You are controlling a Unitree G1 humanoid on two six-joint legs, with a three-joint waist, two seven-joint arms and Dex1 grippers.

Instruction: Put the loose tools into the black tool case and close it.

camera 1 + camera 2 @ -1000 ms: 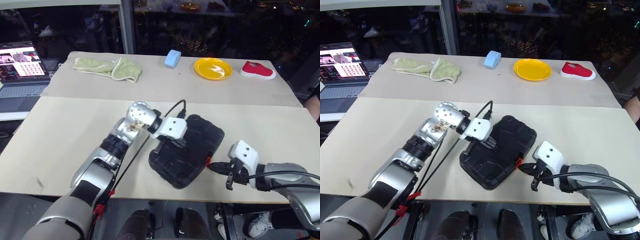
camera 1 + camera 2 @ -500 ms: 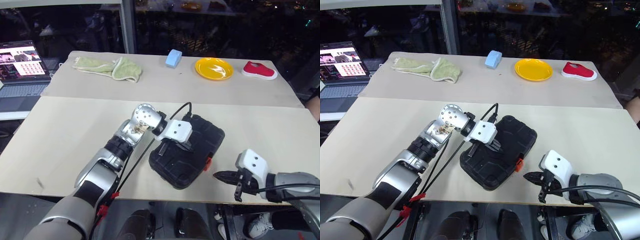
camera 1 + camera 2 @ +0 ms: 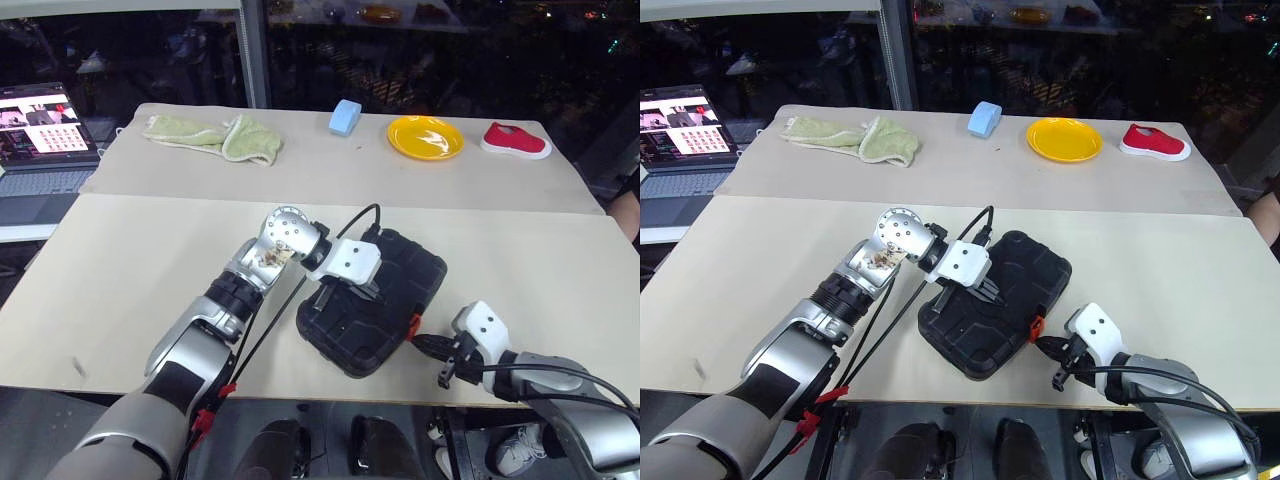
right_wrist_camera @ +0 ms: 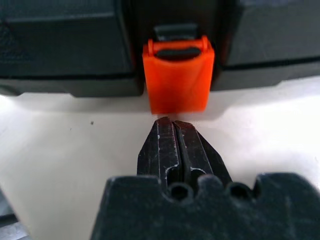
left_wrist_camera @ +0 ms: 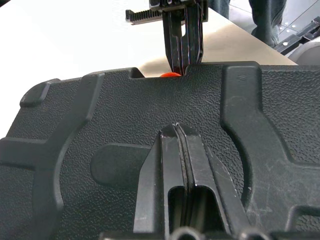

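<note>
Right end effector (image 4: 172, 131) fingers pressed together, empty, tip just short of the orange latch (image 4: 178, 80). Left end effector (image 5: 178, 134) also closed, holding nothing, resting on the shut black tool case (image 3: 372, 300), which I see lower centre on the desk (image 3: 140, 260).

No text, label, brand or number can be read anywhere. The laptop screen (image 3: 38, 118), at about 10 o'clock from the black tool case (image 3: 372, 313), shows a page with small pictures and lines, but its letters are too small to read. The lid of the case carries only moulded shapes, no lettering.
</note>
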